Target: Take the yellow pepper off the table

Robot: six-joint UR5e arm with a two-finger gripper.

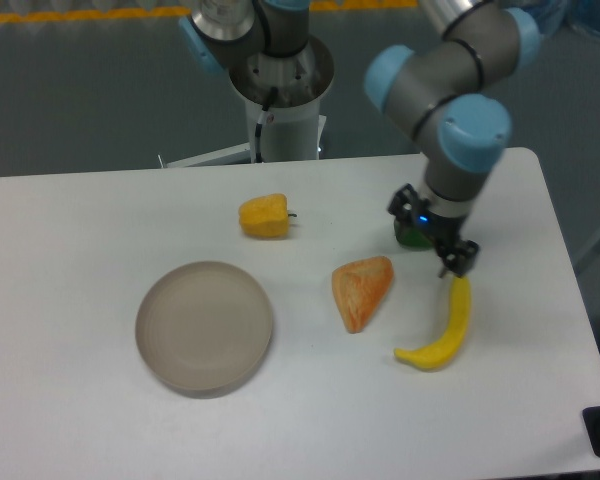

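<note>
Pepper: your yellow pepper [264, 216] lies on the tabletop [70, 230] toward the far edge, left of centre, its short dark stem pointing right. Nothing touches it.
Tool: your tool [458, 258] hangs at the right side of the tabletop, well apart from the pepper. It sits just above the upper tip of the banana [442, 331]. You cannot tell how far the jaws stand apart, since the fingers are small and dark at this angle. Nothing is seen held in it.
Arm: the wrist with its blue caps sits above the tool, and the arm runs up out of the top of the view.
Green pepper: a green pepper [410, 236] lies right behind the tool, mostly hidden by the wrist; only a small patch shows.
Slice: an orange-pink wedge [361, 290] lies between the yellow pepper and the banana, near the middle of the tabletop, apart from both.
Plate: a round grey-beige plate [204, 326] sits at the front left, below the yellow pepper and apart from it.
Banana: it curves from the tool down toward the front edge, its lower end pointing left.
Base: the arm's mount [280, 90] stands beyond the far edge, behind the yellow pepper.
</note>
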